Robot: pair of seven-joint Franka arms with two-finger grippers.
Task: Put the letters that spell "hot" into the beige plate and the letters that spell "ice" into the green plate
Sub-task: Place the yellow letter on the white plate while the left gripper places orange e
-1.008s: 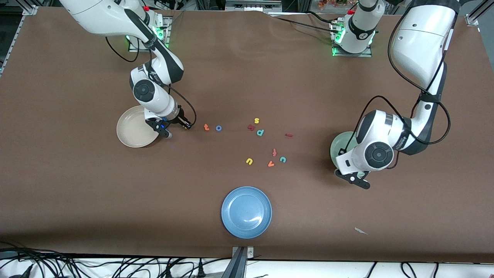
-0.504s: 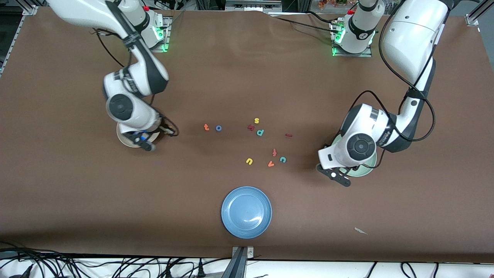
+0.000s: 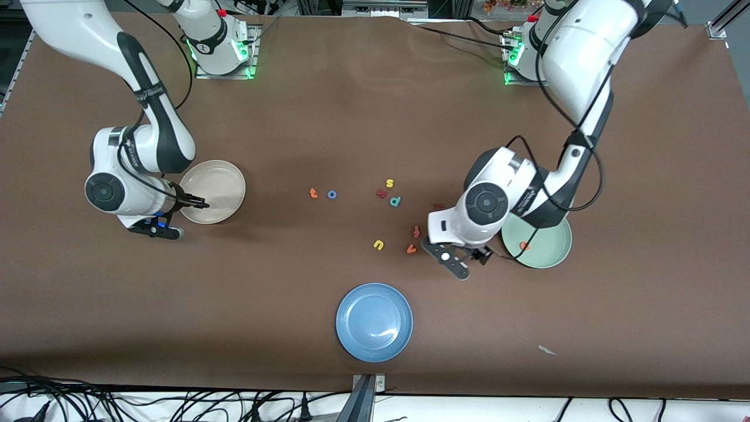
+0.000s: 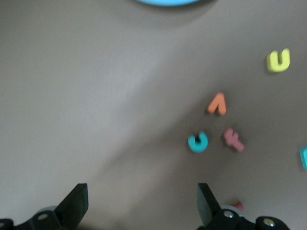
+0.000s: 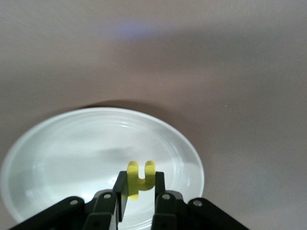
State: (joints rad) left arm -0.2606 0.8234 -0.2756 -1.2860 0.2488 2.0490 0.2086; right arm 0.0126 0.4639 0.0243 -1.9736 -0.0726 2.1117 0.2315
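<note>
I have the right tool (image 5: 140, 191) pinching the yellow h (image 5: 139, 180) just over the beige plate (image 3: 225, 176) at the right arm's end of the counter (image 3: 351, 105). My left tool (image 4: 139, 206) hangs spread wide above the counter, over bare surface near the teal c (image 4: 197, 142). The orange e (image 3: 524, 246) lies in the green plate (image 3: 551, 249). The orange t (image 3: 313, 193) and blue o (image 3: 331, 194) lie side by side mid-counter.

Beige plate (image 3: 214, 176), mint-green plate (image 3: 548, 249), blue plate (image 3: 374, 322), yellow h (image 5: 140, 178)
</note>
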